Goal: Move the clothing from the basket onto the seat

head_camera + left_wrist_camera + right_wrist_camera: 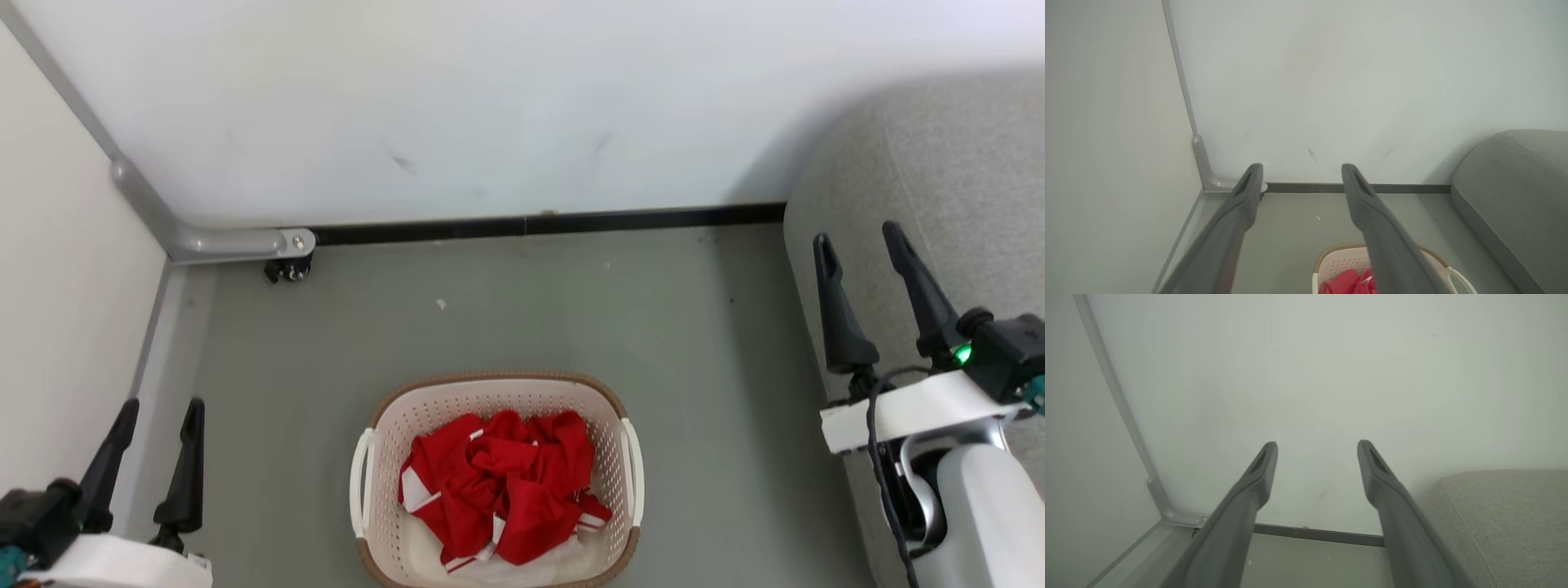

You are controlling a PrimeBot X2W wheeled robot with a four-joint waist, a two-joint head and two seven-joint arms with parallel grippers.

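Lower left of the head view: left tool (163, 406), fingers spread apart, clamped on nothing, over the grey floor (490, 327) close to the side wall.

Right of the same view: right tool (857, 237), fingers likewise spread apart and empty, seen against the rounded edge of the seat (939, 163).

Bottom centre, on the floor between the two arms: basket (490, 379), upright, well apart from both tools.

Inside the basket: clothing (506, 482), a crumpled red heap with white trim, covering most of the bottom, below the rim.

Right of the basket, not touching it: the seat, grey fabric, set against the back wall (490, 98) above a dark skirting strip (571, 222).
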